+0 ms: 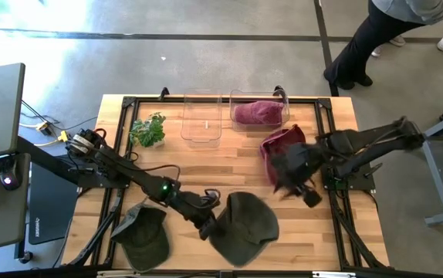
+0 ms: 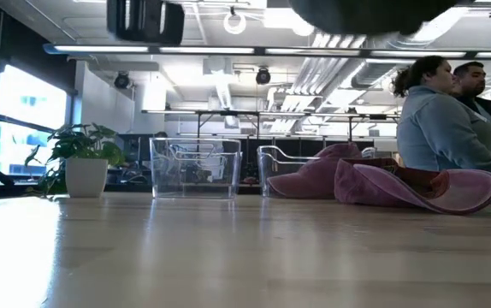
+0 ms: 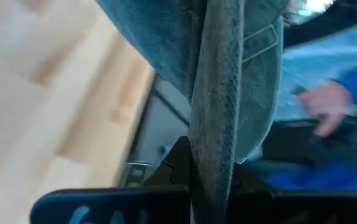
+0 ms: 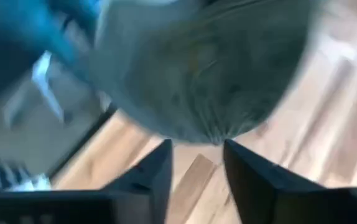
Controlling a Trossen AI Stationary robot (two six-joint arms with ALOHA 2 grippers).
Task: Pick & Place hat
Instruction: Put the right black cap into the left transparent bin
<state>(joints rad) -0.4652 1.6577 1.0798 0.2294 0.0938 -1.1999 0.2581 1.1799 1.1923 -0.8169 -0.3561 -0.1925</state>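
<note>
Green hat (image 1: 243,226) at front edge of table (image 1: 229,166), brim pinched in left gripper (image 1: 208,228), fingers closed on it. Second green cap (image 1: 144,235) just left, lying flat. Two clear bins at back: left bin (image 1: 201,117) bare, right bin (image 1: 260,110) holding maroon hat (image 1: 257,113). Another maroon hat (image 1: 278,147) on table beside right bin. Right gripper (image 4: 196,165) above wood, fingers narrowly apart, holding nothing, dark cloth bundle (image 1: 297,165) just beyond them. Potted plant (image 1: 149,130) left of bins.

We see a bright, evenly lit table (image 1: 206,166) from above, with soft shadows. The low view has glare from ceiling lamps (image 2: 234,21) and a blurred near edge. Both wrist pictures are strongly motion-blurred.
</note>
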